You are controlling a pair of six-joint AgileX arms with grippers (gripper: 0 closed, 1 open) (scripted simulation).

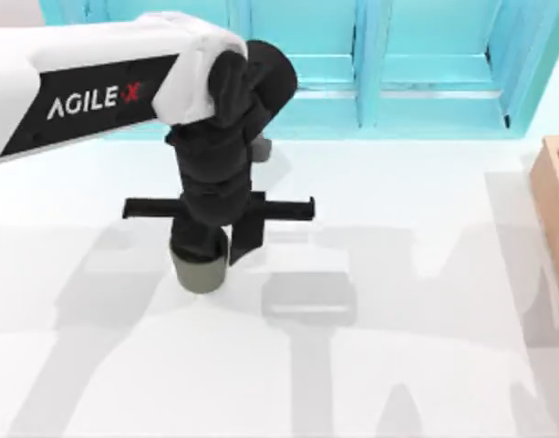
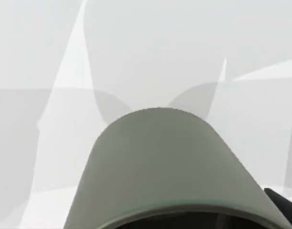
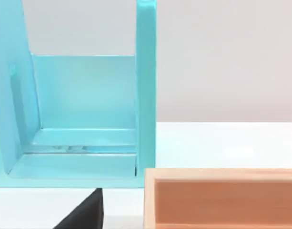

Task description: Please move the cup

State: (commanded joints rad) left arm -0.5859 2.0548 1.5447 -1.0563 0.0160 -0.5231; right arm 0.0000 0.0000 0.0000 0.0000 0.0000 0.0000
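White table (image 1: 425,383) carries all; a turquoise cabinet (image 1: 416,64) lines its far edge. "AGILE X" marks the left arm (image 1: 87,96), reaching in from the left, its left gripper (image 1: 215,251) pinching the olive-grey cup (image 1: 200,271) left of centre.

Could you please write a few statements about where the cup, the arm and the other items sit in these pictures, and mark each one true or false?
1. The left gripper is directly over the cup. True.
2. The cup lies tipped on its side. False: it stands upright on the table.
3. A wooden box sits at the table's right edge. True.
4. The cup rests inside the wooden box. False: it stands on the bare table, well to the box's left.
5. A turquoise shelf unit stands along the table's far side. True.
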